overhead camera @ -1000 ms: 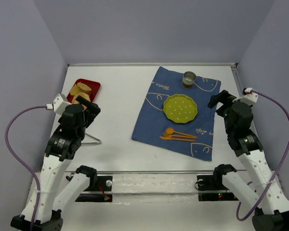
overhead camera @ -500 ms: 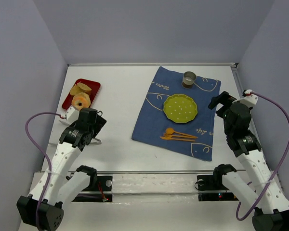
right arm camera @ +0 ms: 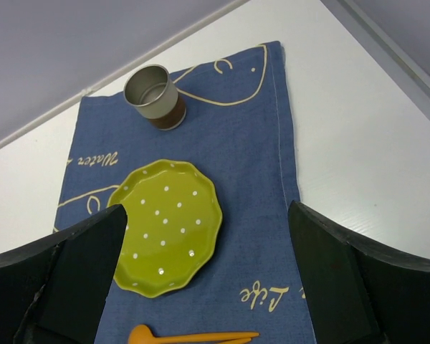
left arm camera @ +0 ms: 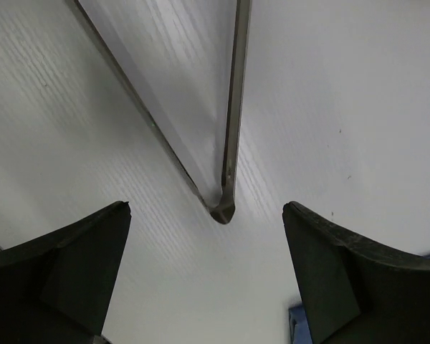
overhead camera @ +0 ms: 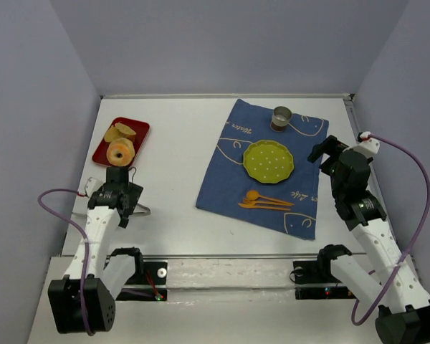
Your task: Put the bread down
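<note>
The bread (overhead camera: 120, 152) is an orange-brown ring lying at the near end of a red tray (overhead camera: 137, 127) at the back left. My left gripper (overhead camera: 127, 201) is low over the table just in front of the tray, apart from the bread, open and holding nothing. In the left wrist view its fingertips (left arm camera: 118, 215) straddle the joined end of metal tongs (left arm camera: 233, 107) lying flat. My right gripper (overhead camera: 322, 154) hovers open and empty beside the green dotted plate (overhead camera: 269, 160), which also shows in the right wrist view (right arm camera: 168, 229).
Paler tan bread pieces (overhead camera: 122, 131) share the tray. A blue mat (overhead camera: 229, 172) carries the plate, a metal cup (overhead camera: 282, 117) and orange cutlery (overhead camera: 261, 201). Walls close the table at the back and both sides.
My left arm has drawn back from over the tray toward the near edge and dropped low over the tongs, uncovering the bread. The right arm has barely moved.
</note>
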You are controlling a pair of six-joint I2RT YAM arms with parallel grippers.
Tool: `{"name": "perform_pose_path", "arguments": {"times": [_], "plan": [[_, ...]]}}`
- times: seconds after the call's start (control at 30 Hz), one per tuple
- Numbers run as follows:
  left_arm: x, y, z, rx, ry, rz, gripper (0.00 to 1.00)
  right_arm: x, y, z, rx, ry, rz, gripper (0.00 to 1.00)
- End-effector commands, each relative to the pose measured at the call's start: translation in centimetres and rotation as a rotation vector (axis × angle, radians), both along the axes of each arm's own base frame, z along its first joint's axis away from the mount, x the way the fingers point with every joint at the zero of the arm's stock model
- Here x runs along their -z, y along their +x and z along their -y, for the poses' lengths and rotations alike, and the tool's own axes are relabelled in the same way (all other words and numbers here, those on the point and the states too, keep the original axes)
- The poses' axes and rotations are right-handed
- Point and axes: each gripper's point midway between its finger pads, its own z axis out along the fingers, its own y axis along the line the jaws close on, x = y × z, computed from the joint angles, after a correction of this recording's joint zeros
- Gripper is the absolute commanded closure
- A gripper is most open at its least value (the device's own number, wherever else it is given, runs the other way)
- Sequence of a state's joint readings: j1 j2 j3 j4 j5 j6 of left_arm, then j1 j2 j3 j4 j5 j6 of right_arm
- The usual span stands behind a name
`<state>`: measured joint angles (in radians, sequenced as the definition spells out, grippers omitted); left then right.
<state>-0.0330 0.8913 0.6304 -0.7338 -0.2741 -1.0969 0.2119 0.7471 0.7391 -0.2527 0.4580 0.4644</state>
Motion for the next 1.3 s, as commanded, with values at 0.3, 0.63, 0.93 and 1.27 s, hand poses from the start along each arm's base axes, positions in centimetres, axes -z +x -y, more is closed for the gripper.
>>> {"name": "perform_pose_path", "arguments": {"times": [0.3, 0.63, 0.93, 1.27], "plan": [[0.3, 1.4, -4.2, -0.144, 0.108, -0.030, 0.01, -3.2, -0.9, 0.6, 0.012, -0.020, 0.125, 0.00], [2.8, 3.0, -3.8, -0.120, 0.048, -0.048, 0.01, -3.3, -0.8, 0.7, 0.012, -0.038, 0.124, 0.00], [6.4, 3.8, -3.9, -0.151, 0.027, -0.111, 0.01, -3.8, -0.5, 0.4, -0.013, -0.059, 0.131, 0.00], [7.7, 2.8, -4.6, -0.247, 0.038, -0.156, 0.14, -4.1, -0.7, 0.6, -0.003, -0.061, 0.139, 0.00]]}}
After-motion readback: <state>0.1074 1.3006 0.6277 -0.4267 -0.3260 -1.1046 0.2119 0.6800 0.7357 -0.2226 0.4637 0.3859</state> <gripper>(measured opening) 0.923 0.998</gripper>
